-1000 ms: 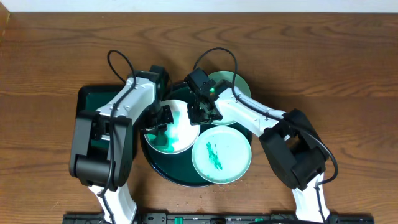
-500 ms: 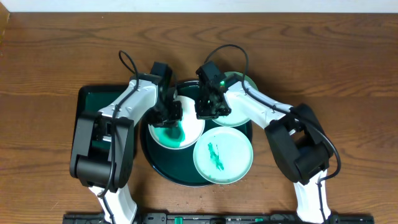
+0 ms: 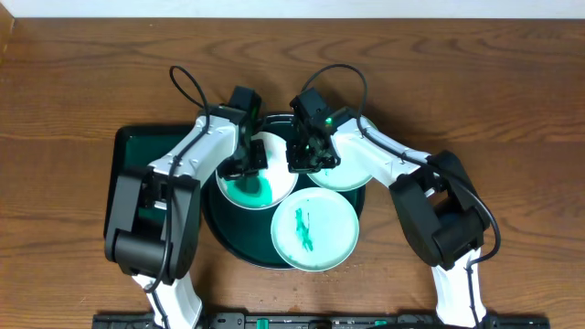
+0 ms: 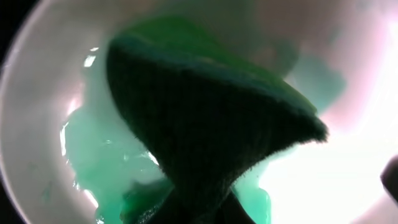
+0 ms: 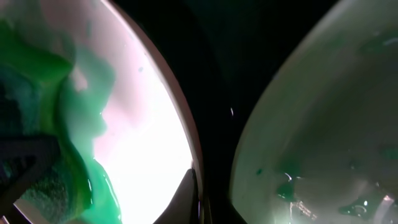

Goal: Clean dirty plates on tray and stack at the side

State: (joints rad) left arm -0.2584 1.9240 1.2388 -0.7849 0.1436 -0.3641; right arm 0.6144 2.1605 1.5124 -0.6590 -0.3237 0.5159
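The white plate (image 3: 270,187), smeared teal, lies at the left of the round dark tray (image 3: 233,236). My left gripper (image 3: 243,162) is shut on a dark green sponge (image 4: 211,118) and presses it onto the white plate (image 4: 348,162). My right gripper (image 3: 305,161) is shut on the white plate's right rim (image 5: 177,118), its fingers (image 5: 199,202) pinching the edge. A turquoise plate (image 3: 313,230) with a green smear sits at the tray's front. The other turquoise plate (image 3: 352,169) lies at the back right, partly under my right arm, and also shows in the right wrist view (image 5: 323,124).
A smaller rectangular dark green tray (image 3: 137,160) lies left of the round tray, under my left arm. Bare wooden table (image 3: 512,110) surrounds both trays. Arm cables loop above the tray's back edge.
Both grippers and the white plate have shifted towards the back of the tray. The sponge has moved over the plate, spreading the teal smear. The front turquoise plate has slid slightly left.
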